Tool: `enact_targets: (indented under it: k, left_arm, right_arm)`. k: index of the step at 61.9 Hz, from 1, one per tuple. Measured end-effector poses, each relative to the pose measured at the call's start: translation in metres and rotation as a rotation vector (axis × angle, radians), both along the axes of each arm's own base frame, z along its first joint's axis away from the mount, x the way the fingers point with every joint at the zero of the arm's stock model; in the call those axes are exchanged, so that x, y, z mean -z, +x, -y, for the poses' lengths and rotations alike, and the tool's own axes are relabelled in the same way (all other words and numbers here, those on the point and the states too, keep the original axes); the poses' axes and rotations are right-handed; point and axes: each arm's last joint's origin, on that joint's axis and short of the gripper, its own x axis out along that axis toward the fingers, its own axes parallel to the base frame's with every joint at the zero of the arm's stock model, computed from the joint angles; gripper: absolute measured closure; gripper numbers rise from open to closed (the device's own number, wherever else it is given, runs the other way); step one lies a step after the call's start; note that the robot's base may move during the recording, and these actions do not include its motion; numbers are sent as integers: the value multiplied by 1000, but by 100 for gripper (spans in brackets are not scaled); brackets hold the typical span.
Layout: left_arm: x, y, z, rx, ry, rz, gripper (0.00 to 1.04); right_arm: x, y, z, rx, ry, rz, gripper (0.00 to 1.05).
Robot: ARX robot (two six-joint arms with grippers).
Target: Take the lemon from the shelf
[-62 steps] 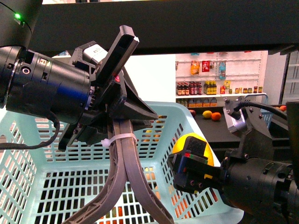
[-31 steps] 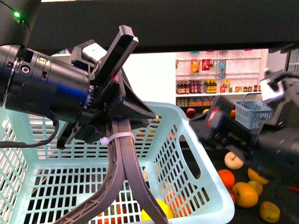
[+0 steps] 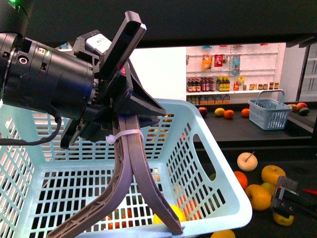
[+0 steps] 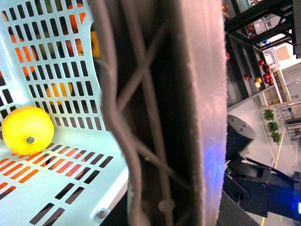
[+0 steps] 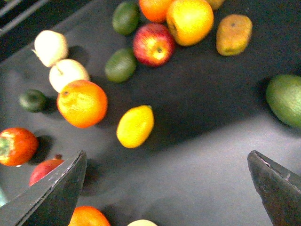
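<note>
Bright plain-yellow oval lemon [image 4: 28,129] lies on the black-decked produce shelf, outside the pale-blue slotted plastic basket [image 3: 200,158] at near left. Left gripper [image 3: 124,94] is clenched on the basket's grey handles [image 3: 133,171]. Right gripper [image 5: 165,162] is spread wide and empty over the deck. The pick is not yet complete.

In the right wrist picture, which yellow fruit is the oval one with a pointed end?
The lemon, lying next to the big orange; the other yellow fruit is round.
</note>
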Motion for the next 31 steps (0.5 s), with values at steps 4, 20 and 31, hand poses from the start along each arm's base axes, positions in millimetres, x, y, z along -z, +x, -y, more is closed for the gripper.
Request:
enact_targets:
  k: [4,20,31]
  left_arm:
    - [0,0,0,1,0,0,91]
    - [0,0,0,2,-1,-1,91]
    - [0,0,0,2,-1,-1,91]
  right_arm:
    - [18,7,-1,14,15,-55,2]
    - [63,29,-10,53,93,-141,2]
    - [88,51,-17,70,181,-175,2]
